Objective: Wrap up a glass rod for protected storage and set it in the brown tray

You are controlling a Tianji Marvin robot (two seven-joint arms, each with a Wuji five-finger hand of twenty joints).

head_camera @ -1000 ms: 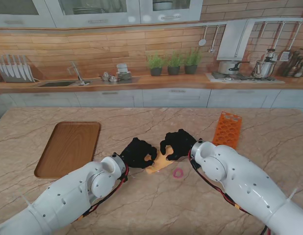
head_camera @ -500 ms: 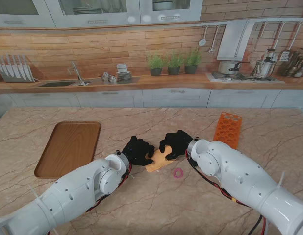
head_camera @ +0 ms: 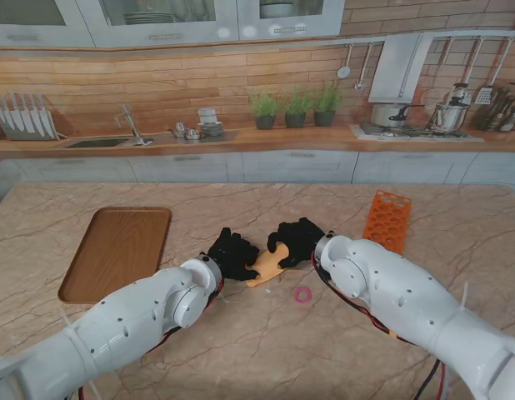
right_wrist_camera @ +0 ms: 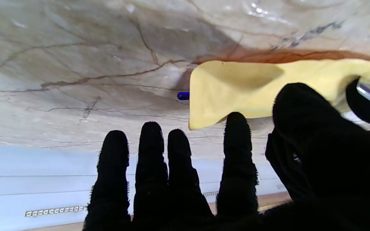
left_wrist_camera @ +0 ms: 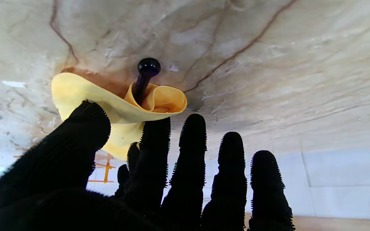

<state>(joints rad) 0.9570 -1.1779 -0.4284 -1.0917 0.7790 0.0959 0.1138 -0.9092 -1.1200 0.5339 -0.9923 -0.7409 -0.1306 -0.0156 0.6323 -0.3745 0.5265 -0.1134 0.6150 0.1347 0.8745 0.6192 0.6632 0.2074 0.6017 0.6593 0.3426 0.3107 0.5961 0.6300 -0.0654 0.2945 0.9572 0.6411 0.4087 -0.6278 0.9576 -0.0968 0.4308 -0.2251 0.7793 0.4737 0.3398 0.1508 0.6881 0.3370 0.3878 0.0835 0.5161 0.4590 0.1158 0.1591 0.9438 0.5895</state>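
Stand view, looking down on the marble-patterned surface [head_camera: 266, 350]. The black-gloved left hand [head_camera: 232, 254] and the black-gloved right hand [head_camera: 297, 240] meet at mid-surface on either side of a soft yellow wrapping sheet [head_camera: 266, 265], each touching one edge of it.

Left wrist view: the yellow wrapping sheet [left_wrist_camera: 120, 106] is curled into a loose roll around a dark blue glass rod [left_wrist_camera: 143, 80], whose rounded knob end protrudes from the open end of the roll against the surface. The thumb and index finger [left_wrist_camera: 154, 141] of the left hand [left_wrist_camera: 146, 179] press on the sheet from opposite sides; the remaining three fingers are extended and spread, clear of it.

Right wrist view: the sheet [right_wrist_camera: 252, 86] lies flatter here, and only a short blue tip of the rod [right_wrist_camera: 182, 95] shows beyond its edge. The right hand [right_wrist_camera: 210, 186] has its thumb over the sheet and one fingertip at the sheet's edge; whether this amounts to a firm pinch cannot be told. Its other three fingers are straight and close together, off the sheet.

A brown wooden tray [head_camera: 117, 252] lies well apart to the left of both hands. An orange perforated rack [head_camera: 386, 220] lies to the right, and a small pink ring [head_camera: 302, 294] lies on the surface just nearer to me than the sheet.
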